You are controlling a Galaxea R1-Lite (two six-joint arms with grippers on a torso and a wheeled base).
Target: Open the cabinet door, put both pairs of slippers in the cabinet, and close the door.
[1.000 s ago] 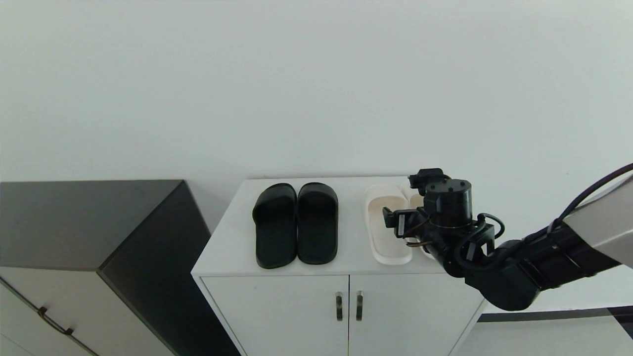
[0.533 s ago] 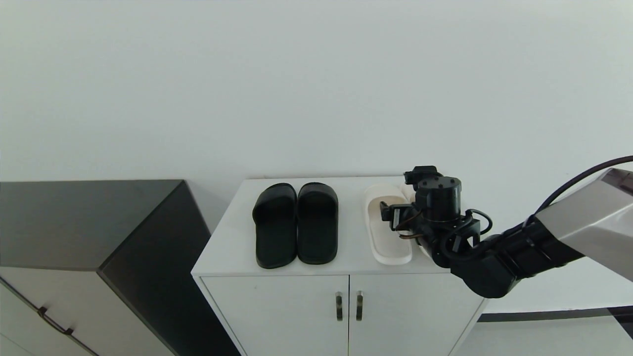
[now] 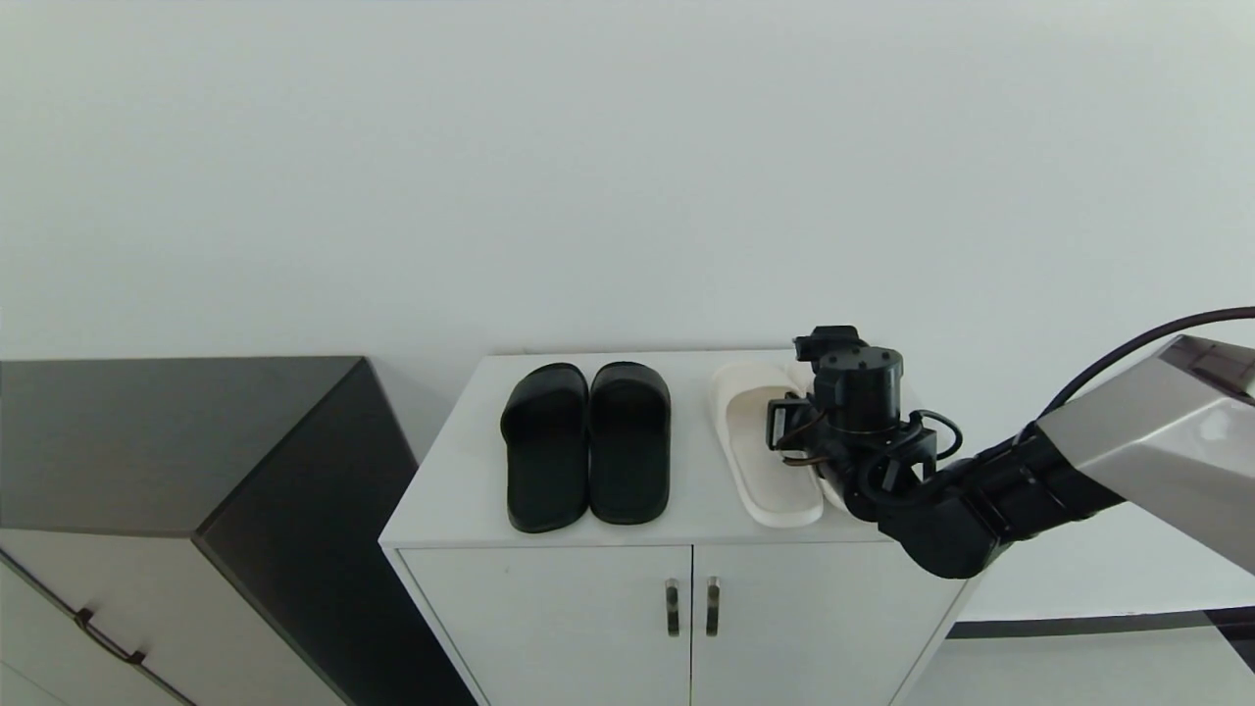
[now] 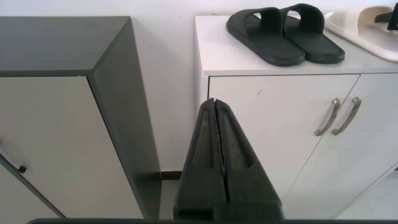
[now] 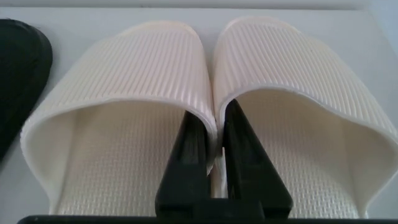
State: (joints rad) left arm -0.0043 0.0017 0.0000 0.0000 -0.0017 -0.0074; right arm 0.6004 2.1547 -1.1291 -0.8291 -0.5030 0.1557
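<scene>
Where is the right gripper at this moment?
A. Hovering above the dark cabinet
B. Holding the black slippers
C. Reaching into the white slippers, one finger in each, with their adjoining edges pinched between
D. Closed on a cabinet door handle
C: in the right wrist view the right gripper has one finger inside each of the white slippers, with their touching inner strap edges caught between.

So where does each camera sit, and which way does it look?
Head view: high on the head, looking forward and down at the white cabinet, with black slippers and white slippers on top; the right arm shows.
Left wrist view: held low, facing the cabinet's closed doors; the shut left claw shows.
Right wrist view: close over the white slippers; the right claw pinches their inner edges.
Shared: all three show black slippers.
</scene>
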